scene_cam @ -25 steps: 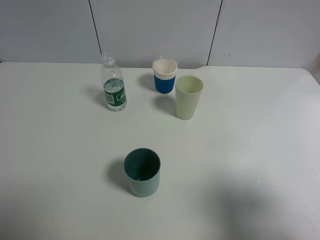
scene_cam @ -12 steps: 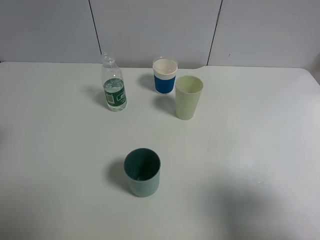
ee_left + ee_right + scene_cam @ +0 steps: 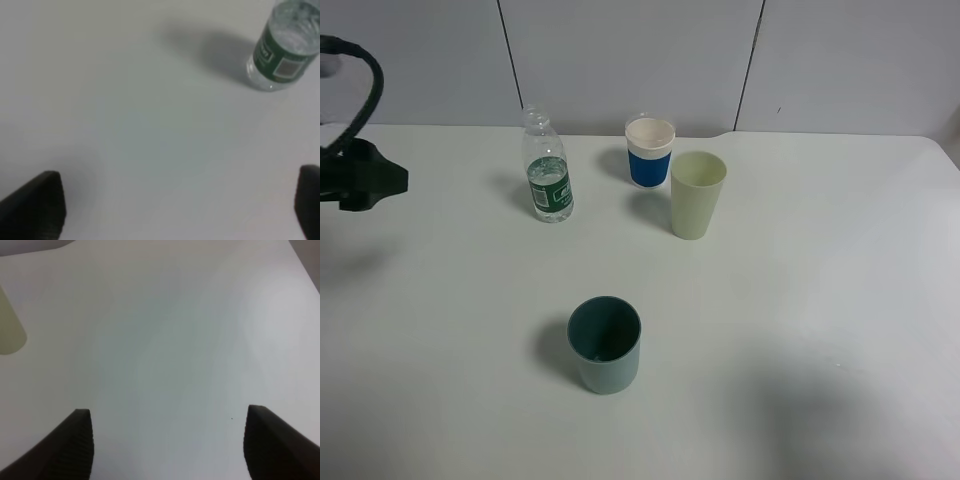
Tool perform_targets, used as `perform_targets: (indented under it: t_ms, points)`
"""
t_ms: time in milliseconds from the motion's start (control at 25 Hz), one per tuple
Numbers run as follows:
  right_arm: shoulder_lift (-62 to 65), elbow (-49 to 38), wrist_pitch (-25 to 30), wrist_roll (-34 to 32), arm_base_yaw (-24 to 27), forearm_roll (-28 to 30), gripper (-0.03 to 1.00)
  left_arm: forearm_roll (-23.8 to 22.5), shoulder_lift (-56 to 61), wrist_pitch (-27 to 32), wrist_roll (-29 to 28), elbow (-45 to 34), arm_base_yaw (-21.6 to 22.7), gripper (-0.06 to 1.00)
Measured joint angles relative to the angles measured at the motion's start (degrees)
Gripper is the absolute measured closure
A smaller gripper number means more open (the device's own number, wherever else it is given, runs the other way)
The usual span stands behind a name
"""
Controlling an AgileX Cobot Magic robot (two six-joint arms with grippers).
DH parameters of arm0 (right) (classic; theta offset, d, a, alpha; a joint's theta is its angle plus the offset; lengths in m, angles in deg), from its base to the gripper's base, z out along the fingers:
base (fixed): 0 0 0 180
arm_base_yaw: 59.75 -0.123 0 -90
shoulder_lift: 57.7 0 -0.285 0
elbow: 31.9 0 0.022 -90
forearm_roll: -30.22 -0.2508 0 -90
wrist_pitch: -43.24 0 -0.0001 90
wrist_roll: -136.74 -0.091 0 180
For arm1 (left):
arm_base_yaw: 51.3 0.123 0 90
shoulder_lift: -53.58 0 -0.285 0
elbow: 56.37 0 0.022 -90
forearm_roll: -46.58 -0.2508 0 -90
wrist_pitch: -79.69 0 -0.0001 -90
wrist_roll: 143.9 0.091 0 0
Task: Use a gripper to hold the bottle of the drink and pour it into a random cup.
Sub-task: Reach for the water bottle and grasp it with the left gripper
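The bottle [image 3: 548, 170] stands upright and untouched toward the far side of the worktop [image 3: 820, 300], and what's new is that my left arm [image 3: 365, 180] has come into the high camera's view; half a second ago that edge was bare.

Nearest to me sits the dark teal cup [image 3: 605, 345], alone, mouth up, well apart from everything else. It hasn't shifted. Farther back is the pale yellow-green cup [image 3: 697, 195], and just behind it, close but seemingly not touching, the blue-and-white cup [image 3: 650, 152]. The bottle is left of those two, about level with them, green label facing me, with clear liquid inside (I can't make out a cap on the neck). None of these has moved either.

The left arm hangs at the left edge, roughly level with the bottle but still well apart from it, its black cable [image 3: 365, 85] looping overhead. From its wrist camera the left jaws are spread wide with only bare worktop between them, and the bottle shows ahead and off to one side, so I'd say the approach has only begun: I need to line up on the bottle before closing.

The right jaws are also spread over bare worktop, holding nothing, with a sliver of the pale cup in view. That arm isn't in the high view.
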Motion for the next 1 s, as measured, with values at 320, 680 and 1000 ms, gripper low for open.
perform_targets:
  t_ms: [320,680,1000]
  points:
    - [0.0,0.0,0.0,0.0,0.0,0.0,0.33,0.0,-12.29,-11.09,0.0,0.0,-0.25,0.03]
    - [0.0,0.0,0.0,0.0,0.0,0.0,0.33,-1.1,-21.67,-23.08,-0.87,0.0,-2.24,0.03]
    - [0.0,0.0,0.0,0.0,0.0,0.0,0.33,-13.89,-29.57,-35.9,-7.38,0.0,-2.32,0.03]
